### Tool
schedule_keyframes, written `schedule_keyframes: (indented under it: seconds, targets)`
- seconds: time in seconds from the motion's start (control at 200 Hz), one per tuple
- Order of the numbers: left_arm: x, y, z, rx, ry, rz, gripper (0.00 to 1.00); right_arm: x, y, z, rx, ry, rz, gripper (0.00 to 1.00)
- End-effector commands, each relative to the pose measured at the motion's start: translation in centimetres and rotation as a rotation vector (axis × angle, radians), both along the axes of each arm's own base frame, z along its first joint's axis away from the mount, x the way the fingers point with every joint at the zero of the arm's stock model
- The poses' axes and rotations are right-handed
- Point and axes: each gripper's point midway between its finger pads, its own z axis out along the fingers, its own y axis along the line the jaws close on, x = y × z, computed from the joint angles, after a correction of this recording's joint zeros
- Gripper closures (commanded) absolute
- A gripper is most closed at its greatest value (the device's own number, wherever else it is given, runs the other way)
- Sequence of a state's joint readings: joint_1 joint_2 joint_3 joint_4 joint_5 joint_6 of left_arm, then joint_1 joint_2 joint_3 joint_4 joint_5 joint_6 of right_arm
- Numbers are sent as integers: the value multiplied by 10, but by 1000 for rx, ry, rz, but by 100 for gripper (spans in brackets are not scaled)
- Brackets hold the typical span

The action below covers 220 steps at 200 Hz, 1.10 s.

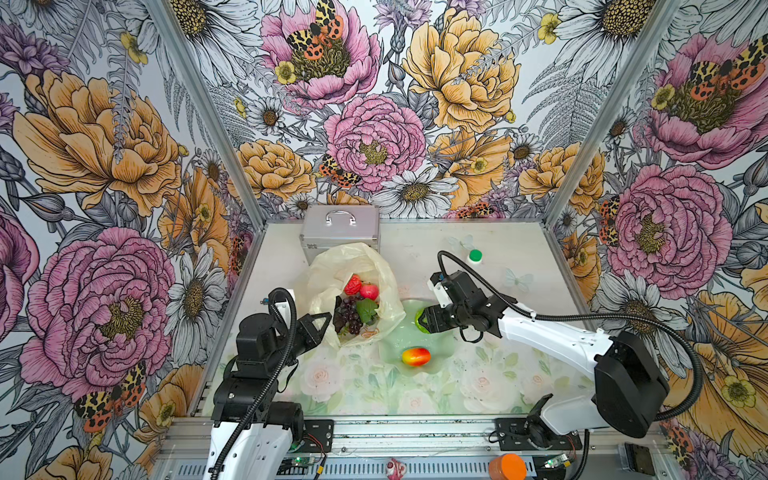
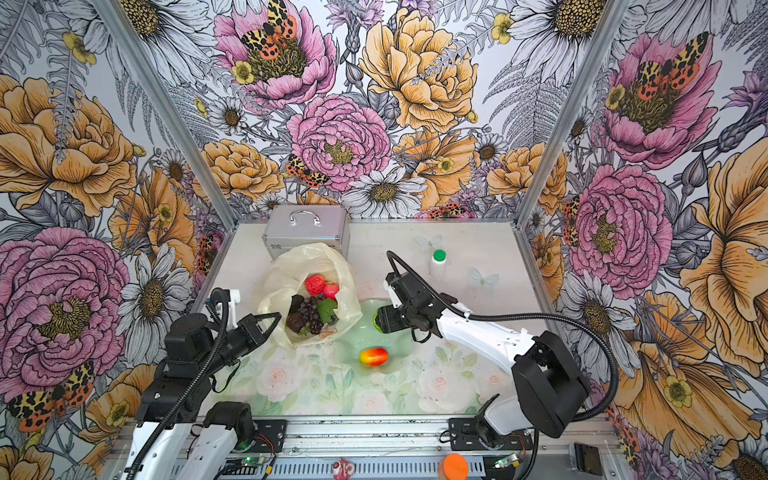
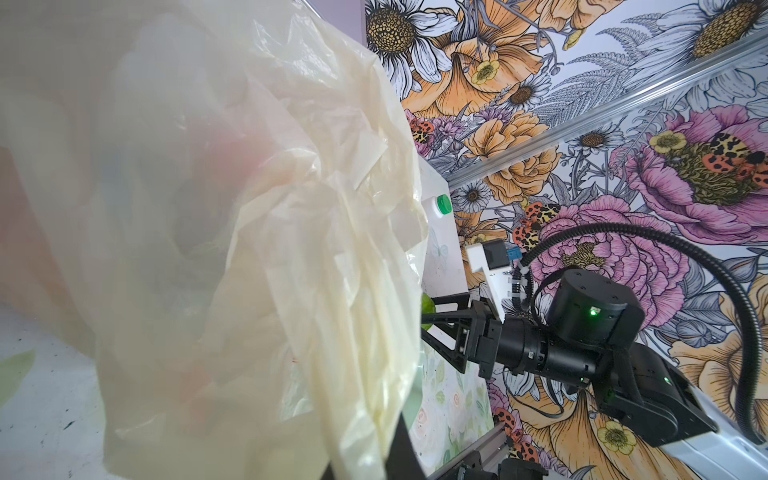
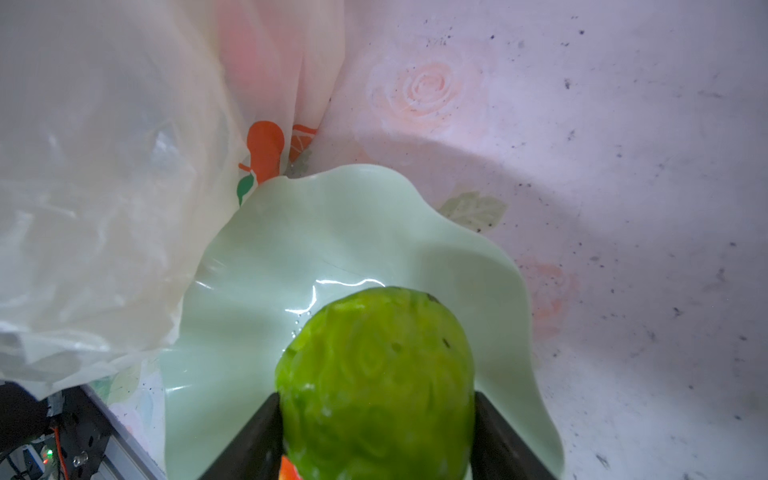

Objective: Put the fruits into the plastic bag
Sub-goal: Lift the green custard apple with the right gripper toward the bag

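Observation:
The pale-yellow plastic bag (image 1: 332, 266) (image 2: 286, 266) (image 3: 249, 249) stands open left of centre in both top views. Inside it lie a strawberry (image 1: 353, 284), a red-pink apple (image 1: 369, 291), a purple grape bunch (image 1: 351, 313) and dark fruits (image 2: 296, 320). My left gripper (image 1: 326, 320) (image 2: 276, 318) is shut on the bag's near-left rim. Over the wavy pale green dish (image 1: 399, 332) (image 4: 332, 232), my right gripper (image 1: 422, 322) (image 4: 376, 415) is around the bumpy lime-green ball (image 4: 376, 374), a finger on each side. A red-yellow mango (image 1: 416, 356) (image 2: 373, 356) lies in the dish.
A silver metal case (image 1: 340, 226) stands behind the bag at the back wall. A white bottle with a green cap (image 1: 475, 256) (image 2: 439, 256) stands at the back right. Flowered walls close in the table on three sides. The bag overlaps the dish's left rim.

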<state>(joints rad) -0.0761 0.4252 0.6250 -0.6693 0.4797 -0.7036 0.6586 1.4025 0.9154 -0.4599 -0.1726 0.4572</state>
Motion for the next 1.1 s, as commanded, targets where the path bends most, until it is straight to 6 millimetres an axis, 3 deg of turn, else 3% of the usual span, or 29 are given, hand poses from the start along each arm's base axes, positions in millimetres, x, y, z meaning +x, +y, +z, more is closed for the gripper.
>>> schedule_keyframes:
  seconds: [0.0, 0.265, 0.53, 1.096]
  targets:
    - [1, 2, -1, 7, -6, 7, 100, 6, -12, 22, 44, -59, -61, 34]
    - [1, 1, -1, 6, -11, 4, 100, 8, -33, 60, 124, -142, -123, 34]
    - [0, 1, 0, 5, -14, 1, 100, 9, -34, 101, 197, -230, -108, 34]
    - [1, 3, -1, 8, -13, 11, 100, 16, -12, 253, 366, -534, 21, 37]
